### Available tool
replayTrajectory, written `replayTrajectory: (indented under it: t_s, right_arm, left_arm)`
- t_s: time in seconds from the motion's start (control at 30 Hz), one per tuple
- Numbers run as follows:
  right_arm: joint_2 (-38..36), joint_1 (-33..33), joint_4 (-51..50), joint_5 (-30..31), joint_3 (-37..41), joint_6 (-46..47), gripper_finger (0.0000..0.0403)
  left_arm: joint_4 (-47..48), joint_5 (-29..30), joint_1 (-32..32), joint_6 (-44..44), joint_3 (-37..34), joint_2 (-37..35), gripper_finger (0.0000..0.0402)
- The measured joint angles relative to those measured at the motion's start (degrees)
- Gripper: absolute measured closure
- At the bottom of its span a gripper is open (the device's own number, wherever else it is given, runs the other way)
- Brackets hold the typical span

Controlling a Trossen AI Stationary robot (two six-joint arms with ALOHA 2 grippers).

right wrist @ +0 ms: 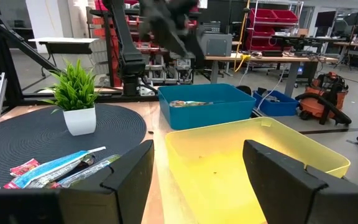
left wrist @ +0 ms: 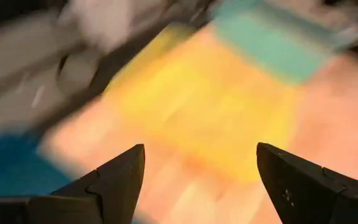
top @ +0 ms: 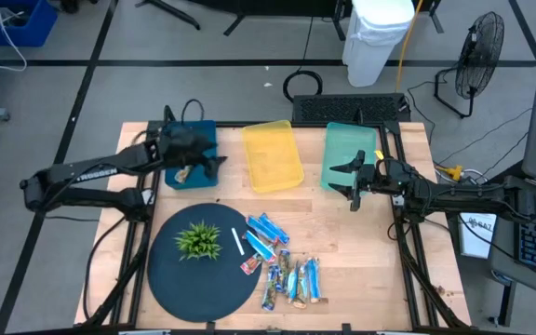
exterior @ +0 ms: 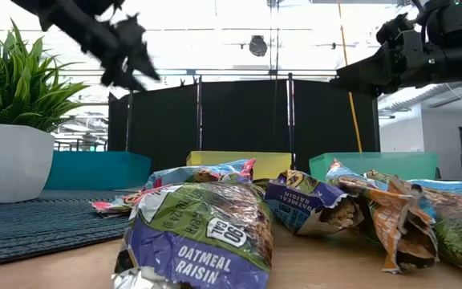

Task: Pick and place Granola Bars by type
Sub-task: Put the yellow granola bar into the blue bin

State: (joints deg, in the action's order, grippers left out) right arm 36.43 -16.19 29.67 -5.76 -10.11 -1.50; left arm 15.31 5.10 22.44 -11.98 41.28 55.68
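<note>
The left gripper (top: 214, 166) hangs over the near edge of the blue bin (top: 168, 177), fingers spread wide with nothing between them; from its own wrist camera the two dark fingers (left wrist: 120, 177) sit well apart over a blurry yellow bin (left wrist: 197, 106); the right gripper (top: 352, 181) is only partly open and empty, hovering at the green bin (top: 354, 140), on the far side of the yellow bin (top: 272, 154) from the blue one.

Granola bars: one bar (right wrist: 188, 103) already lies inside the blue bin (right wrist: 207, 115), a brownish wrapper from what I can see; the rest of the pile (top: 287, 270) is partly on the bare wood toward the front of the table, well apart from the blue bin and partly on the round dark mat (top: 170, 274); mostly light blue wrappers, a red one (top: 250, 266) at the mat's edge; up close one reads oatmeal raisin (exterior: 195, 241).

The little plant (top: 198, 240) stands on the mat, between the blue bin and the front edge; a thin white stick (top: 237, 241) lies next to it.
</note>
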Motion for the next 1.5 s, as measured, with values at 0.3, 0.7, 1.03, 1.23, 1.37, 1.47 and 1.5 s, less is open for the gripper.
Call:
replayTrajectory:
  t_s: [0.3,0.7,1.03,1.23,1.37,1.47,1.5]
  right_arm:
    - [0.0,0.0,-3.7,2.1,0.0,2.2,0.0165]
    - [0.0,2.1,-10.3,-11.4,0.0,9.9,0.0165]
    - [4.6,27.5,-10.6,1.4,-3.2,5.8,0.0165]
    - [16.5,39.1,-11.5,17.3,-6.6,6.6,0.0165]
    - [26.6,41.7,-11.5,19.5,-8.2,9.4,0.0165]
    - [33.8,43.1,-10.9,19.5,-9.4,10.8,0.0165]
    - [35.9,43.6,-10.8,19.4,-10.1,11.4,0.0165]
  left_arm:
    - [-27.9,-1.0,-18.4,6.2,-14.5,-9.7,0.0114]
    - [-56.0,3.7,-27.8,3.9,-32.9,-9.6,0.0103]
    - [-55.9,3.7,-27.8,4.2,-33.0,-9.6,0.0101]
    - [-55.8,3.8,-27.8,4.2,-33.0,-9.6,0.0107]
    - [-55.7,3.8,-27.8,4.2,-32.9,-9.6,0.0106]
    - [-55.7,3.9,-27.8,4.3,-32.9,-9.6,0.0108]
    - [-55.8,3.9,-27.8,4.3,-32.9,-9.6,0.0107]
